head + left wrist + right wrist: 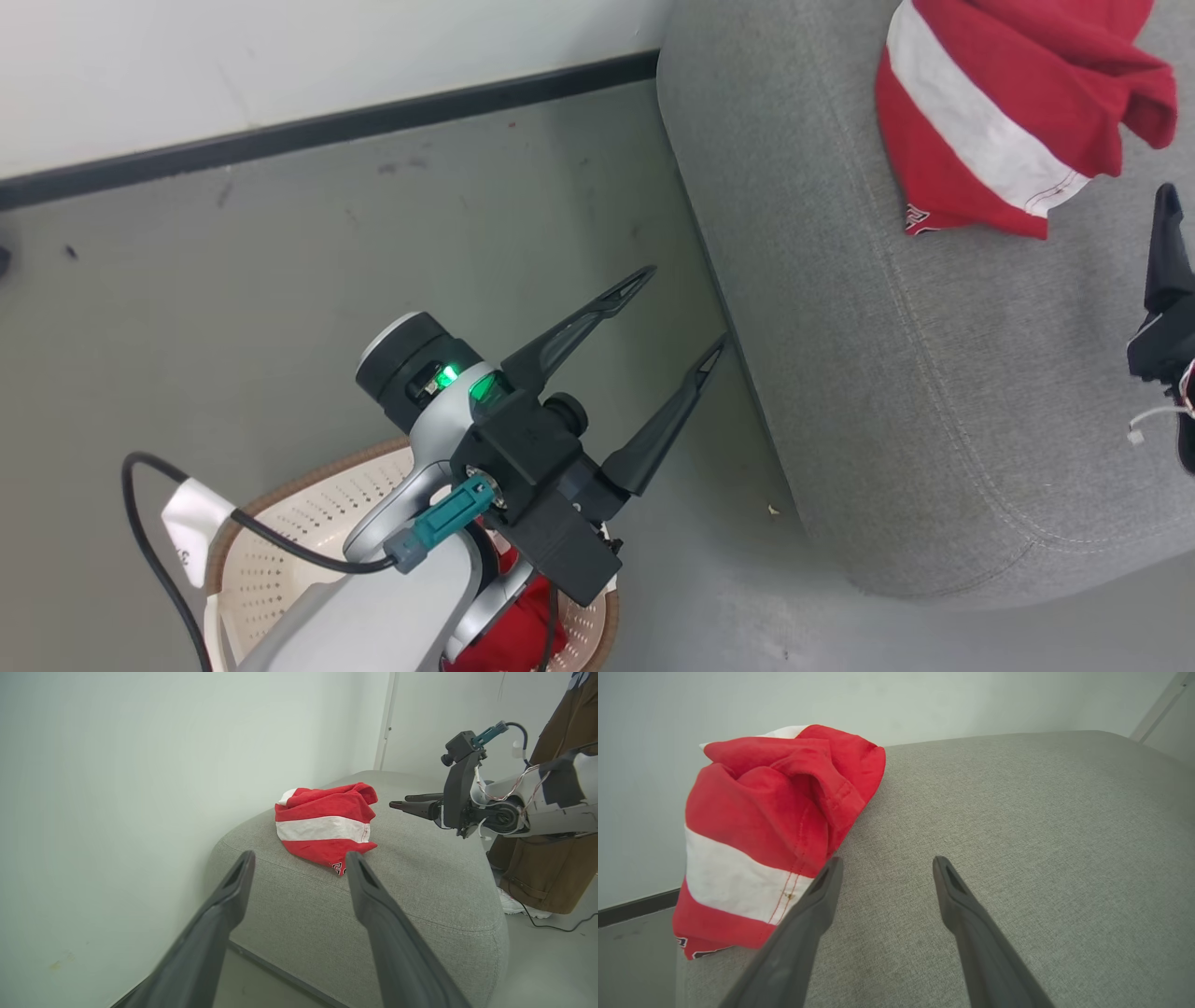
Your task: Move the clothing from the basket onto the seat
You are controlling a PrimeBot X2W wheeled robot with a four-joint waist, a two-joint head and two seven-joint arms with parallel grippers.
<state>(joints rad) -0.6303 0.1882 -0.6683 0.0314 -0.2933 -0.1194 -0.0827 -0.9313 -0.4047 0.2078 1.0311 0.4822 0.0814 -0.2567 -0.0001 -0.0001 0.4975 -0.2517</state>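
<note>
One piece of red clothing with a white stripe (999,112) lies crumpled on the grey seat (896,373), near its back corner. More red clothing (518,635) lies in the cream basket (308,532) at the lower left, mostly hidden by my left arm. My left gripper (688,306) is open and empty, above the floor between basket and seat. Its fingers point at the seat (420,896) and the jersey (322,828). My right gripper (888,862) is open with nothing between its fingers, just right of the jersey (756,826) above the seat (1017,835). One dark finger of my right gripper (1167,243) shows at the right edge.
A white wall with a dark skirting board (327,131) runs behind the seat and floor. A person's brown trouser leg (546,868) and white shoe stand beyond the seat's far side, behind my right gripper (404,801). A black cable (140,523) loops over the basket.
</note>
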